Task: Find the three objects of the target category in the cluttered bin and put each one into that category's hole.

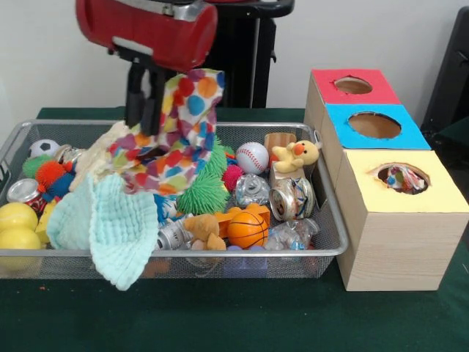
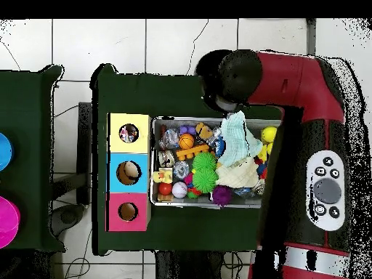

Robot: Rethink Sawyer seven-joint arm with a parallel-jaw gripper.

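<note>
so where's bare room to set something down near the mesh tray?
Bare green table in front of the silver wire-mesh tray. The tray itself is crowded throughout, with the mint waffle cloth draped over its front rim.

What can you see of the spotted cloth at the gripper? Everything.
The spotted cloth is soft white fabric printed with red, blue, yellow, orange and pink patches. It hangs crumpled from the black gripper, its top lifted above the wire mesh bin. Its lower folds hang above the clutter, clear of the cream waffle cloth and the green spiky ball. The gripper is clamping it.
</note>
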